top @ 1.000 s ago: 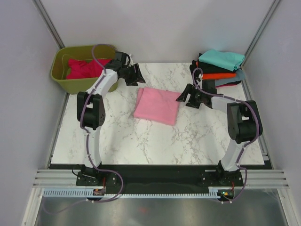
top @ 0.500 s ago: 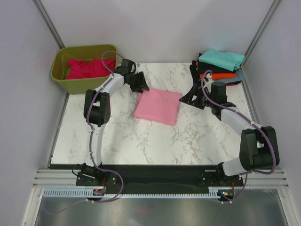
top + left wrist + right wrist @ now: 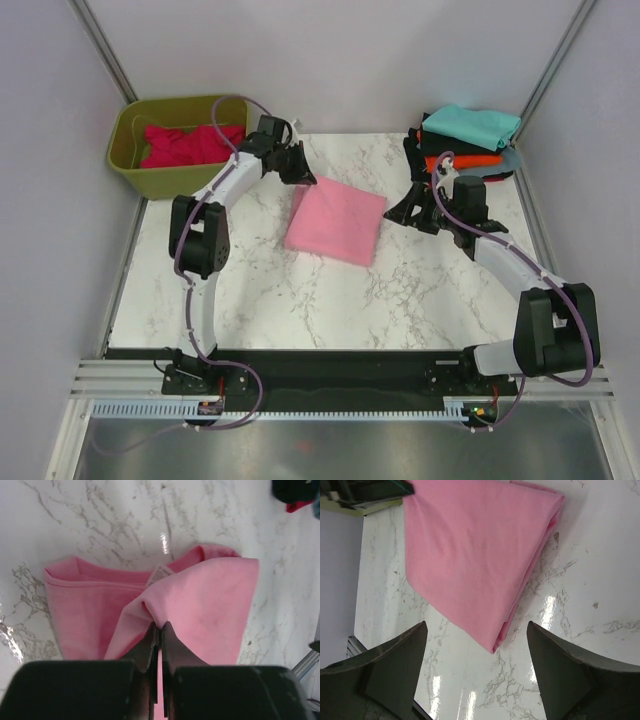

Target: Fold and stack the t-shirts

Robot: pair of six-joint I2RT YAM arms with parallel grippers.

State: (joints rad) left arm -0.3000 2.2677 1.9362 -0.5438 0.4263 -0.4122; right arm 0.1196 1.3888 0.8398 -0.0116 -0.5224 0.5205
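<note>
1. Left gripper point(image 3: 303, 176) is pinched tight on a raised fold of the light pink t-shirt point(image 3: 338, 224), at the corner nearest it.
2. The right gripper point(image 3: 405, 212) has its jaws spread wide and holds nothing, close to the opposite edge of that shirt.
3. The light pink t-shirt lies folded on the marble bench point(image 3: 300, 300), between the two grippers.
4. Beyond the left gripper, on its outer side, an olive-green tub point(image 3: 125, 165) holds a crumpled crimson t-shirt point(image 3: 180, 145).
5. Just behind the right gripper sits a stack of folded t-shirts point(image 3: 470, 145), teal on top, with orange and black below.
</note>
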